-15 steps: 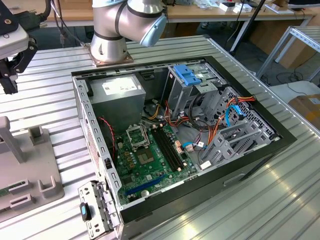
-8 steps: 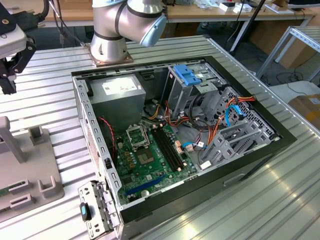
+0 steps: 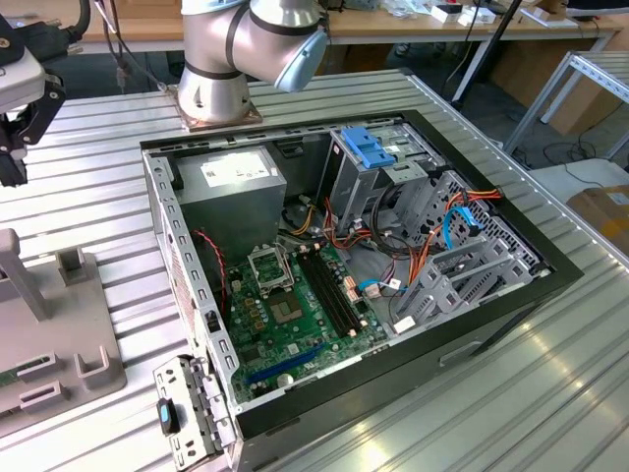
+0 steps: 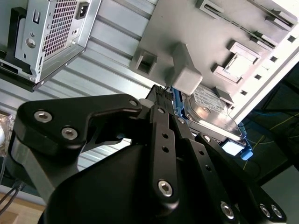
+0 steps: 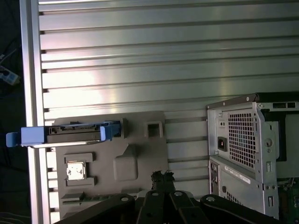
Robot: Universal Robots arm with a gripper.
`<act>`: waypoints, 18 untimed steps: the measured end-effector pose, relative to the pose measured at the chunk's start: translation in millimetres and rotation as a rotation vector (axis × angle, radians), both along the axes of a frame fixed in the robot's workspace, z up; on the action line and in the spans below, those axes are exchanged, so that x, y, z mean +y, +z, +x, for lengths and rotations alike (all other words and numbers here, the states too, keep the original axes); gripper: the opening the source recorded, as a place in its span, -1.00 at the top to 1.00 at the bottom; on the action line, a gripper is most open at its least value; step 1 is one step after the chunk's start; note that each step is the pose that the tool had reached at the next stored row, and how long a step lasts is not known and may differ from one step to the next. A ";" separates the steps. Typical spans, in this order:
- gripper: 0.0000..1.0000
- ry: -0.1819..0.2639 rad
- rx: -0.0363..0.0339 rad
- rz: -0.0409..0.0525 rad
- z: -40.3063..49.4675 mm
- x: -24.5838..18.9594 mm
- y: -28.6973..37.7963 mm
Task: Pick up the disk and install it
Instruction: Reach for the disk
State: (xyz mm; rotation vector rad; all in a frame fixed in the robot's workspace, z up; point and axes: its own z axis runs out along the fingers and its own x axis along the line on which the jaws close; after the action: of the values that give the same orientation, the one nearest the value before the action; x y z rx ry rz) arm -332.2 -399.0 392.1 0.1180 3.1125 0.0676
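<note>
Fingertips (image 5: 156,176) of the gripper (image 5: 162,176) are seen drawn close together in both wrist views, and nothing is held between them. The grey fixture plate (image 5: 140,158) below is not touched. In the exterior view the tool is cut off at the exterior view's left edge. The disk (image 5: 70,134) is stood on edge in a slot of that plate, apart from the fingers; in the second wrist view it is partly hidden by a grey post (image 4: 187,74). The plate is set on the ribbed metal table (image 5: 140,56), beside the opened computer case (image 3: 472,315).
</note>
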 end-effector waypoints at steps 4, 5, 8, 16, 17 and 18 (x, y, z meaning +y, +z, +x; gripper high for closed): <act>0.79 0.000 0.0000 0.0000 -0.6 0.0 0.0; 0.79 0.000 0.0000 0.0000 -0.9 0.0 0.0; 0.79 0.000 0.0000 0.0000 -1.4 0.0 0.0; 0.79 0.000 0.0001 0.0000 -2.5 0.0 0.0; 0.79 0.000 0.0000 0.0000 -2.9 0.0 0.0; 0.79 0.000 -0.0001 0.0000 -3.3 0.0 0.0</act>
State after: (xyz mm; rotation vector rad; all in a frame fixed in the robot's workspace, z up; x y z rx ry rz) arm -335.4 -399.0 392.0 0.1180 3.1125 0.0677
